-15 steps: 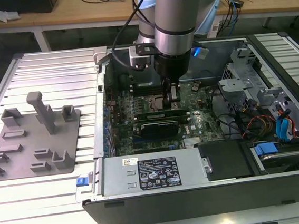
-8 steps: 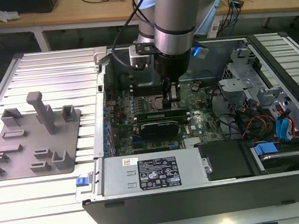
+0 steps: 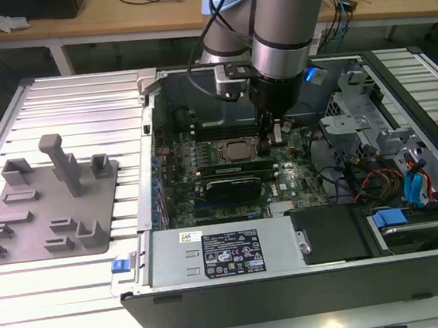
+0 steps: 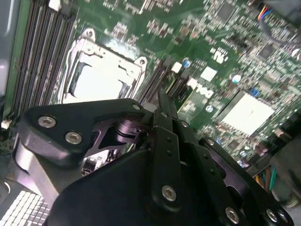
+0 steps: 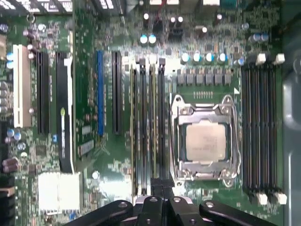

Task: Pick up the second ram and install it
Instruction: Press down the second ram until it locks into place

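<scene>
Now gripper (image 3: 268, 145) down inside computer case (image 3: 238, 286), fingers together above second ram (image 5: 153, 136), standing in slot beside processor (image 5: 205, 142). Risk: uneven push tilts stick, seats one end only.

The gripper (image 5: 160, 188) hangs directly over the bank of memory slots (image 5: 148, 127) beside the CPU socket (image 5: 205, 141), its black fingers (image 5: 160, 184) drawn close together above a thin stick (image 5: 153, 125) standing in that bank. Farther out lie a blue slot (image 5: 99, 94) and a white slot (image 5: 19, 84).
</scene>
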`<state>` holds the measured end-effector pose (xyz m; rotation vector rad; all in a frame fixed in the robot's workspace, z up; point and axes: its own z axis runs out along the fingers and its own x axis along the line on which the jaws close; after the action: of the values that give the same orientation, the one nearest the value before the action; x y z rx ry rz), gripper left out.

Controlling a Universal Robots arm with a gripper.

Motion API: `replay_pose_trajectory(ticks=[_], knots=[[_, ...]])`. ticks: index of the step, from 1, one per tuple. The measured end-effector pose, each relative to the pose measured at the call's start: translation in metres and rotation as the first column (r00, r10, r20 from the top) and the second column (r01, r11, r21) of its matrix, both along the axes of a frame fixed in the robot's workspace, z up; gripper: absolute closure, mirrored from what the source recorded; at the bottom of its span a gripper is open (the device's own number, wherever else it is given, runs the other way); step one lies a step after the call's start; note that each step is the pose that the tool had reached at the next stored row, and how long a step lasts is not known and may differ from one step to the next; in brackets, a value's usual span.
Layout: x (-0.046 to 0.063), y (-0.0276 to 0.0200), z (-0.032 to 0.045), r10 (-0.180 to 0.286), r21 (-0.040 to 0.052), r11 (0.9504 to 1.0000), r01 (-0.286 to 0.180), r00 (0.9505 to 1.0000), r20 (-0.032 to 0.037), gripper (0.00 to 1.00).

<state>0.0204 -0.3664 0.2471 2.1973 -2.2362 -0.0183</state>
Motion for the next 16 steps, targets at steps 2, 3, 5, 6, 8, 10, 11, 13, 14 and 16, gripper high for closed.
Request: replay_pose_trajectory(ticks=[2,3,5,6,8,10,11,13,14,16], knots=[[0.003,0.0000,-0.0001,0.000,-0.0001,1.0000,0.000,1.0000,-0.0001,0.92],[0.004,0.0000,-0.0001,0.000,-0.0001,1.0000,0.000,1.0000,0.0000,0.92],[0.006,-0.0001,-0.0023,0.000,-0.0002,1.0000,0.000,1.0000,0.0000,0.92],[0.007,-0.0001,-0.0033,0.000,-0.0002,1.0000,0.000,1.0000,-0.0001,0.92],[0.008,-0.0001,-0.0047,0.000,-0.0002,1.0000,0.000,1.0000,-0.0001,0.92],[0.008,0.0000,-0.0062,-0.025,0.0000,0.9997,0.025,0.9997,0.0000,0.92],[0.008,0.0000,-0.0067,-0.027,0.0000,0.9996,0.027,0.9996,0.0000,0.92],[0.008,0.0000,-0.0087,-0.033,0.0000,0.9995,0.033,0.9995,0.0000,0.92],[0.008,-0.0001,-0.0097,-0.033,-0.0001,0.9994,0.033,0.9994,0.0000,0.92],[0.008,0.0000,-0.0119,-0.033,0.0000,0.9994,0.033,0.9994,0.0000,0.92]])
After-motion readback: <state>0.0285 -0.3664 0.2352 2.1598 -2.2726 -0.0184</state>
